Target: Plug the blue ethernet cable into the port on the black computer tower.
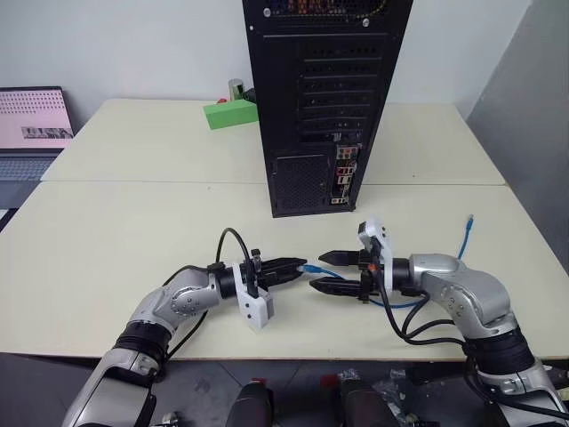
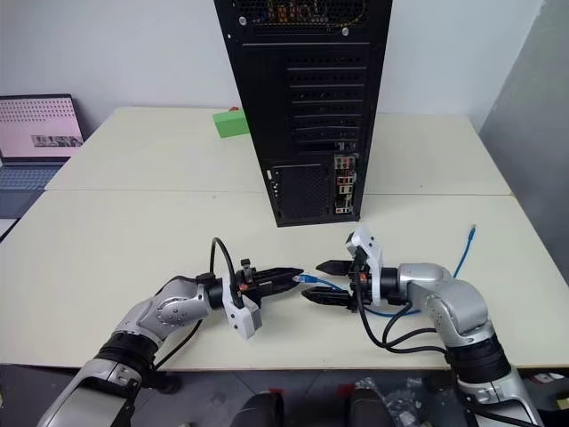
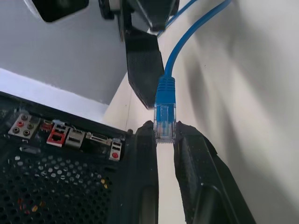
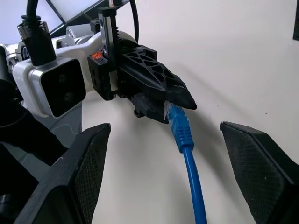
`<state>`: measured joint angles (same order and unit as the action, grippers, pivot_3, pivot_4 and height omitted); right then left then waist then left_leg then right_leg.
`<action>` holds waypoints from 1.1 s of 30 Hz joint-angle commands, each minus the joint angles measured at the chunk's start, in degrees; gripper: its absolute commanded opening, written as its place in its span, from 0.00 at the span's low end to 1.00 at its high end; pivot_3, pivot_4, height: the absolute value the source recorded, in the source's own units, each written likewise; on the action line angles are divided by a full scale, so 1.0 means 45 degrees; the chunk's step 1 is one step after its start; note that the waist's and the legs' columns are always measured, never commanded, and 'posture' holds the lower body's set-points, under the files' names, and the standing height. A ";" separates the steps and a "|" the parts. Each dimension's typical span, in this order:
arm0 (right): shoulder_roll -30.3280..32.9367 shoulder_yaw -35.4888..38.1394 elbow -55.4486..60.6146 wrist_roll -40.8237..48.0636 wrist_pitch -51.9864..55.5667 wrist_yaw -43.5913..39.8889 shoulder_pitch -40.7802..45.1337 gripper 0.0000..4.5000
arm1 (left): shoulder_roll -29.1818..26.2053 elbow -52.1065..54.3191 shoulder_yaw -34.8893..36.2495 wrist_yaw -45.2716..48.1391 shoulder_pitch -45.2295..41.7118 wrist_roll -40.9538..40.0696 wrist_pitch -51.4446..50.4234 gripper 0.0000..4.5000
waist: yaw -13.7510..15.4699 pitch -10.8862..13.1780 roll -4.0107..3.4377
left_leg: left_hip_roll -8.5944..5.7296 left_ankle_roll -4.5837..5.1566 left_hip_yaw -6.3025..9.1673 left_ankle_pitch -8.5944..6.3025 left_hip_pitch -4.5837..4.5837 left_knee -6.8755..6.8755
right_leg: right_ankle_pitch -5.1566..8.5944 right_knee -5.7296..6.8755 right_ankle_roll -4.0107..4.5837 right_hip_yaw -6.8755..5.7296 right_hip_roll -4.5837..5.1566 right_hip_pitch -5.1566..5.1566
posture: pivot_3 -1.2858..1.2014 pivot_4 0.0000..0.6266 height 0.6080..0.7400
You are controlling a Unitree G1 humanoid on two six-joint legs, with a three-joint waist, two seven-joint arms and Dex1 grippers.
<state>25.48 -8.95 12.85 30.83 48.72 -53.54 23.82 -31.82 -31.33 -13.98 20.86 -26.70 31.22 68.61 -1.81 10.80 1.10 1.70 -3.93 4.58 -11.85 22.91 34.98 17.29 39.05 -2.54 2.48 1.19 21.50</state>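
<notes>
The black computer tower (image 1: 324, 98) stands upright at the middle of the desk (image 1: 133, 222), its port strip facing the near edge, with bare desk between it and the two arms. The left end effector (image 1: 300, 266) is clamped shut on the clear plug of the blue ethernet cable (image 4: 180, 128), pointing toward the right end effector (image 1: 318, 271), whose fingers stand wide apart on either side of the cord, touching nothing. The cord runs under the right arm to the desk's right edge, where its other plug (image 1: 469, 219) lies. A green block (image 1: 229, 113) sits near the far edge. The left wrist view gives the tower's coloured connectors (image 3: 56, 136) just beside the pinched plug.
</notes>
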 commanded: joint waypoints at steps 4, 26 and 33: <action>-0.0285 0.0074 -0.0055 0.0314 0.0082 0.0172 0.0373 0.72 | -0.0179 0.0351 -0.0051 -0.1086 -0.0100 0.0545 0.0276 0.06 | -0.0005 0.0000 0.0000 | 0.0001 0.0000 0.0001 0.0000 -0.0001 0.0000 | 0.0000 0.0001 0.0000 -0.0001 -0.0001 0.0002 | 0.52 0.24 1.00; -0.0226 0.0193 -0.0563 0.0383 0.0273 0.0182 0.0796 0.00 | -0.0102 0.0097 -0.0566 -0.1623 0.0127 0.0331 -0.0727 0.21 | -0.0003 0.0000 -0.0001 | 0.0000 0.0000 0.0000 0.0000 0.0000 -0.0001 | 0.0000 0.0001 0.0000 -0.0002 0.0000 0.0001 | 0.52 0.24 1.00; 0.0039 0.0250 -0.0414 0.0184 0.0052 0.0229 0.0702 0.00 | -0.0157 0.0912 -0.1000 0.0600 0.0748 -0.2885 -0.2582 0.50 | -0.0014 0.0000 -0.0001 | 0.0002 0.0000 0.0002 0.0000 0.0000 -0.0001 | 0.0000 0.0005 0.0000 -0.0003 -0.0001 0.0003 | 0.52 0.24 1.00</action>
<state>24.96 -9.05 9.02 30.93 50.15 -52.30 26.32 -32.25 -30.77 -18.39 21.24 -23.58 23.33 58.86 -1.88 10.80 1.10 1.70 -3.93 4.59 -11.85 22.92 34.98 17.29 39.07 -2.54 2.47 1.19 21.52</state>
